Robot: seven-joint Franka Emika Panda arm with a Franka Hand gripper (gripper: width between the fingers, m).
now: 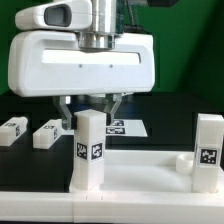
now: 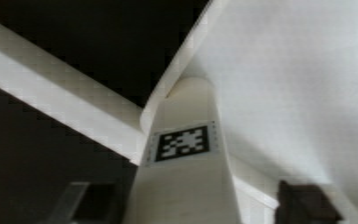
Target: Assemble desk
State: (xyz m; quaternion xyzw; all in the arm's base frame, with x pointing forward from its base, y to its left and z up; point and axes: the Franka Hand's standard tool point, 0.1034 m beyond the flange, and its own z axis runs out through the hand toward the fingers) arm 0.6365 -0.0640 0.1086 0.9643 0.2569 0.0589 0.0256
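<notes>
At the corner of the tabletop (image 1: 140, 178) toward the exterior view's left, a first leg (image 1: 90, 150) stands upright. A second leg (image 1: 208, 150) stands upright at the corner toward that view's right. We judge both to be set in corner sockets, though we cannot tell how firmly the first leg is seated. A third leg (image 1: 12, 128) and a fourth leg (image 1: 47, 132) lie flat on the dark desk (image 1: 30, 160), apart from the tabletop and not far from the marker board (image 1: 130, 128). So we put the job at about halfway: two legs up, two left to fetch and fit.

The gripper (image 1: 90, 112) hangs over the first leg with its jaws apart, one on either side of the leg's top. In the wrist view we see a gap between each finger (image 2: 87, 200) and the leg, so nothing is clamped.

All the furniture parts look like smooth, hard white plastic. The tabletop is a broad rimmed rectangle, and the legs are short square posts carrying black-and-white tags (image 2: 185, 141). Beneath them the desk is matte and black.
</notes>
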